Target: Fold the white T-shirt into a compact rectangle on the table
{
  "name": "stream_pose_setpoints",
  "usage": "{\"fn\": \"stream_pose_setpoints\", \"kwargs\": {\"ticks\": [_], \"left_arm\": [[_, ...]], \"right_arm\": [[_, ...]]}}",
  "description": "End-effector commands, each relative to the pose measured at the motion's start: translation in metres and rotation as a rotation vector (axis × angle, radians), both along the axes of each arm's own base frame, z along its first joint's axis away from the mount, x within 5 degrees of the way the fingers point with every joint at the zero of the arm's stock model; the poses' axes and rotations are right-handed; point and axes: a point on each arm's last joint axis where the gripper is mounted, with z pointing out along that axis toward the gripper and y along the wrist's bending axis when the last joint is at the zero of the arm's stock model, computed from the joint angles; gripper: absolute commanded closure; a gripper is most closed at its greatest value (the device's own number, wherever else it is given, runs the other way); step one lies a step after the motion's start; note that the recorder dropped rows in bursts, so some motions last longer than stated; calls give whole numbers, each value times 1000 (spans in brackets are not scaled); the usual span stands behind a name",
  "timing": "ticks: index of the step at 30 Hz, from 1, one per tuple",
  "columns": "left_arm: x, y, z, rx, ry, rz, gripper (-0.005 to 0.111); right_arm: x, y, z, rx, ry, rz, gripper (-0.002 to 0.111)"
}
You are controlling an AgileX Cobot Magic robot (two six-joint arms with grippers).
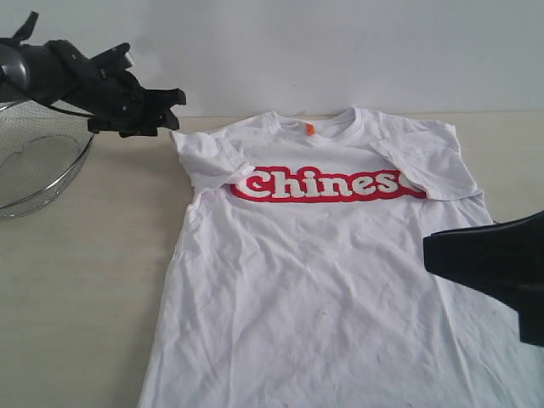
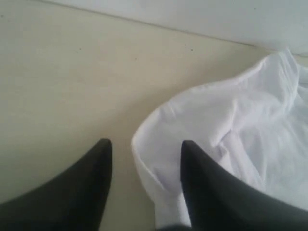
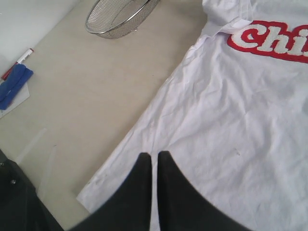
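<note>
The white T-shirt (image 1: pixel 314 280) lies face up on the table (image 1: pixel 85 280), both sleeves turned in over the chest. Its red-outlined lettering (image 1: pixel 323 183) and orange neck tag (image 1: pixel 310 128) show. My left gripper (image 1: pixel 170 110) hovers at the shirt's far left shoulder. In the left wrist view it (image 2: pixel 146 144) is open, and the folded sleeve edge (image 2: pixel 159 159) lies between its fingers. My right gripper (image 1: pixel 433 251) hangs over the shirt's right side. In the right wrist view its fingers (image 3: pixel 154 155) are shut above the cloth (image 3: pixel 231 120), holding nothing.
A round wire-mesh basket (image 1: pixel 34 170) stands at the far left, partly under the left arm. In the right wrist view the basket (image 3: pixel 120 17), a blue cloth (image 3: pixel 12 84) and a marker (image 3: pixel 19 60) lie beyond the shirt. Bare tabletop (image 3: pixel 86 96) lies beside the shirt.
</note>
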Motion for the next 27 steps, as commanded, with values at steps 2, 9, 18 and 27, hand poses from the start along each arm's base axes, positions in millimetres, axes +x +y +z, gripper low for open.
{"fn": "stream_pose_setpoints", "kwargs": {"ticks": [2, 9, 18, 27], "left_arm": [[-13, 7, 51, 45, 6, -72, 66], [-42, 5, 88, 95, 146, -200, 68], [-88, -41, 73, 115, 431, -490, 87], [-85, -85, 47, 130, 298, -437, 87]], "right_arm": [[0, -1, 0, -8, -22, -1, 108], [1, -1, 1, -7, -30, -9, 108], [1, -1, 1, -7, -31, -11, 108], [0, -1, 0, -8, -23, -2, 108]]}}
